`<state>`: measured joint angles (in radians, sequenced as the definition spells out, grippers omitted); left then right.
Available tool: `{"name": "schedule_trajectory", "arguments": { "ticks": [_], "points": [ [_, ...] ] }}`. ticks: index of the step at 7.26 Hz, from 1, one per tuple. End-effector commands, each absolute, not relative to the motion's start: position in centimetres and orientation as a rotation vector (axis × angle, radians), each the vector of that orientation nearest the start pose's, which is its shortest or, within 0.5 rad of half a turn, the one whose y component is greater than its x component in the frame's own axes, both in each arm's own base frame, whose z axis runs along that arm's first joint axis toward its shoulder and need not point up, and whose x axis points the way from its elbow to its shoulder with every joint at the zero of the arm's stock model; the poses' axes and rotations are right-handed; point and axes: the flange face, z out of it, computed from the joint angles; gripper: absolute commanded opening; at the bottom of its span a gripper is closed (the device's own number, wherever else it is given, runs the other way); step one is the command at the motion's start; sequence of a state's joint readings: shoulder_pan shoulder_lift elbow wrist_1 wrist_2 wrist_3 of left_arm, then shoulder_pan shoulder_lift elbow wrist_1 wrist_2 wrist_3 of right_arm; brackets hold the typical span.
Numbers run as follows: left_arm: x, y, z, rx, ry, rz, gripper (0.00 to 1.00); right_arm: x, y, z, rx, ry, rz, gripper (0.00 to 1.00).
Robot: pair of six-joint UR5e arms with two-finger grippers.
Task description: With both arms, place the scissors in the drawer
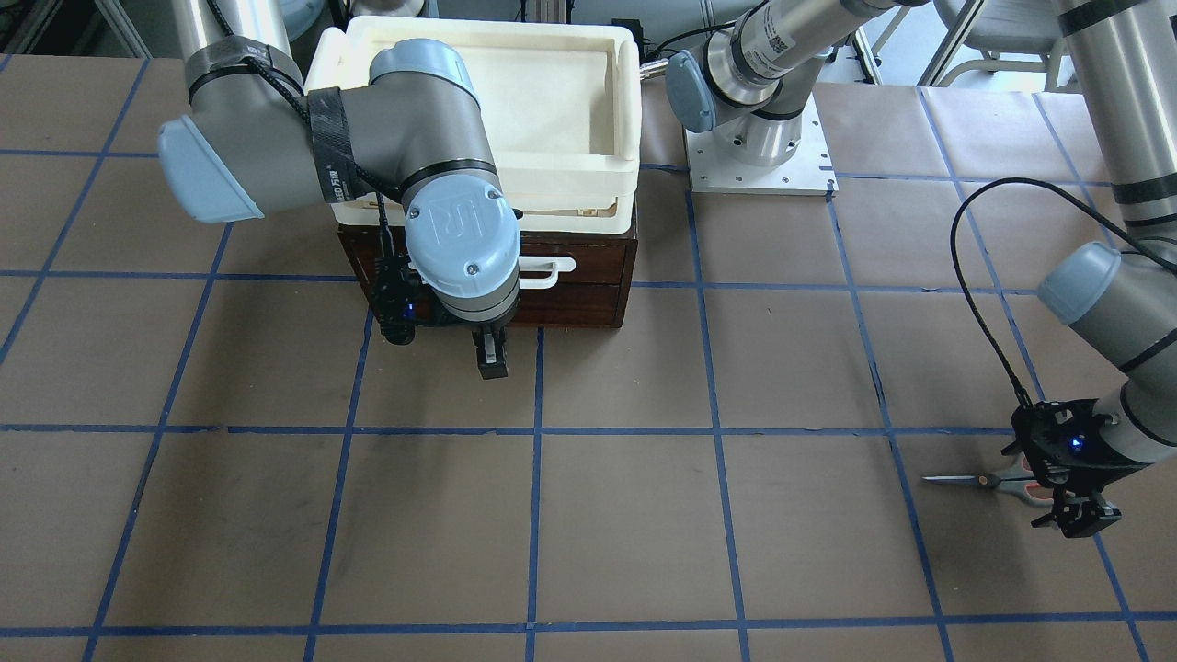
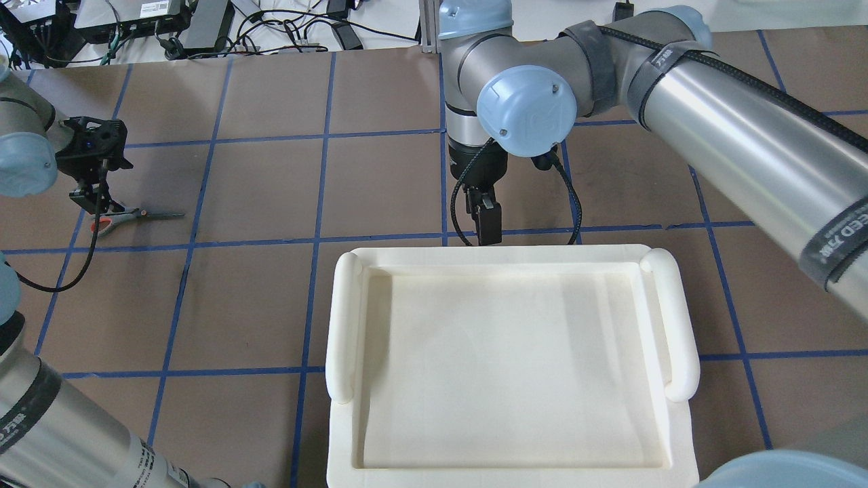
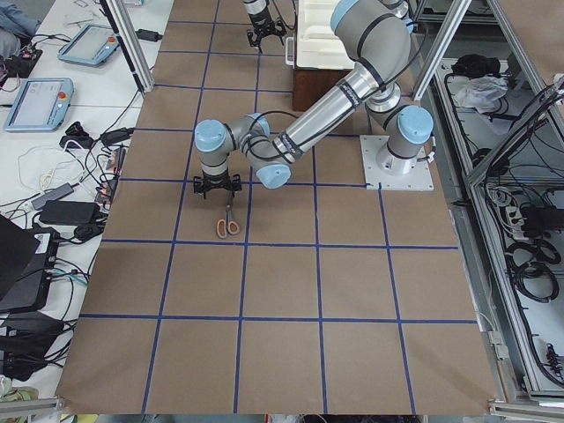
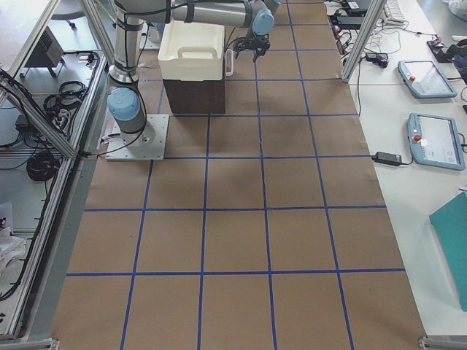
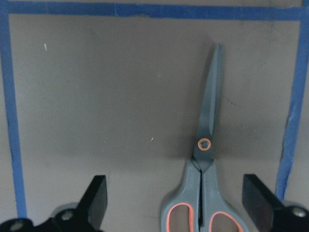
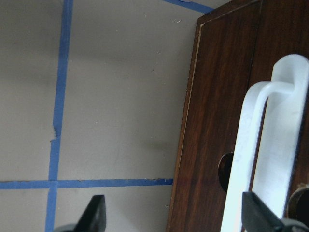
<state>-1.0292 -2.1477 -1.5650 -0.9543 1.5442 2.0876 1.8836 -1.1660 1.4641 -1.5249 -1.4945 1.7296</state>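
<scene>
Two wrist cams, L scissors [image 5: 206, 145], R drawer [image 6: 217, 96]

The tabletop [image 1: 625, 533] is showing plain brown, crossed by a blue tape grid. The scissors [image 5: 203, 174] are showing grey handles, orange-red inner loops and an orange pivot ring. The drawer [image 6: 217, 121] is showing dark brown wood with a white handle [image 6: 277, 145]. The tray [image 2: 508, 254] is looking cream-white. The black left hand [image 1: 1074, 517] is glowing blue.

The left gripper [image 1: 1074, 517] hangs over the scissors [image 1: 984, 479].
</scene>
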Motion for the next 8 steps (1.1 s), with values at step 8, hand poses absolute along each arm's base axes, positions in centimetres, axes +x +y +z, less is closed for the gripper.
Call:
{"name": "schedule_trajectory", "arguments": {
  "ticks": [8],
  "points": [
    [24.1, -63.0, 17.3, 2.27, 2.199, -0.028, 1.0, 32.0, -52.3, 29.6, 2.294, 2.493, 0.491, 1.0]
  ]
}}
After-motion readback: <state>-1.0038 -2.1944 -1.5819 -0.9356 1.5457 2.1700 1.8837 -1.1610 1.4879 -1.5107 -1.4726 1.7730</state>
